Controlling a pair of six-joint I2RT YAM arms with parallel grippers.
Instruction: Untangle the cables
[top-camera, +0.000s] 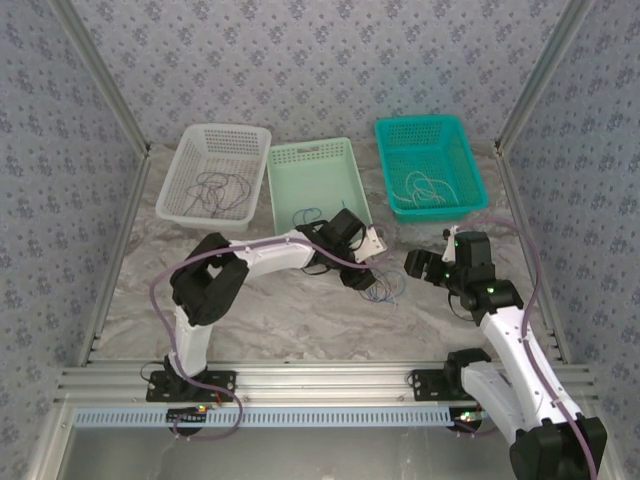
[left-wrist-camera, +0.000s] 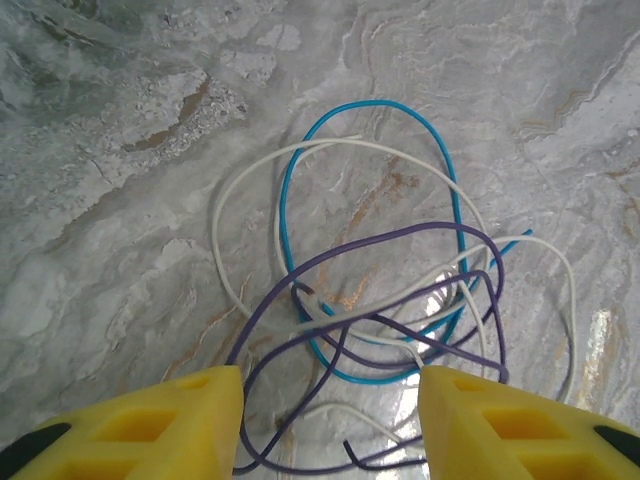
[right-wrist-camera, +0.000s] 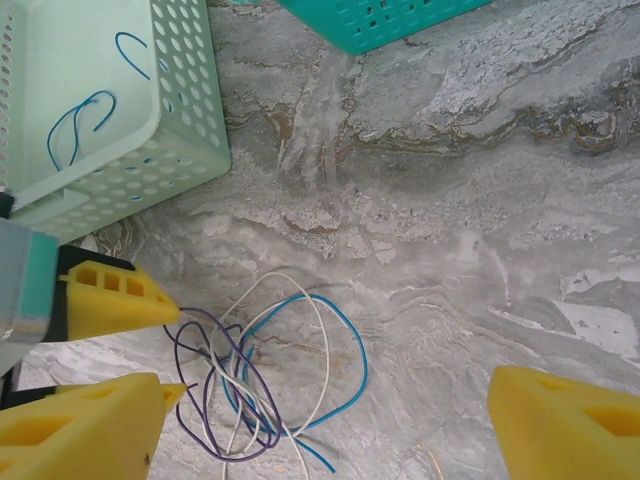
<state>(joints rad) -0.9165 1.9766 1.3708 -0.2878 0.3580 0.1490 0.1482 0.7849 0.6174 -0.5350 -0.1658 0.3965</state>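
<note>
Marbled tabletop (top-camera: 300, 320) carries tangled cables (left-wrist-camera: 390, 335) — mint basket (top-camera: 312, 152) near, left gripper (left-wrist-camera: 330, 390) part open and right gripper (right-wrist-camera: 335, 385) spread wide

Tangled purple, blue and white cables (right-wrist-camera: 245, 395) lie on the marble desk (right-wrist-camera: 450, 250) by the left gripper's part-open yellow fingers, near a pale green basket (right-wrist-camera: 190, 100).

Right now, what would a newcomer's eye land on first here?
The knot of thin purple, blue and white wires on the marbled tabletop, just ahead of the part-open left gripper. At the far edge sit a white perforated basket, a pale green basket and a teal basket, each holding loose wires.
</note>
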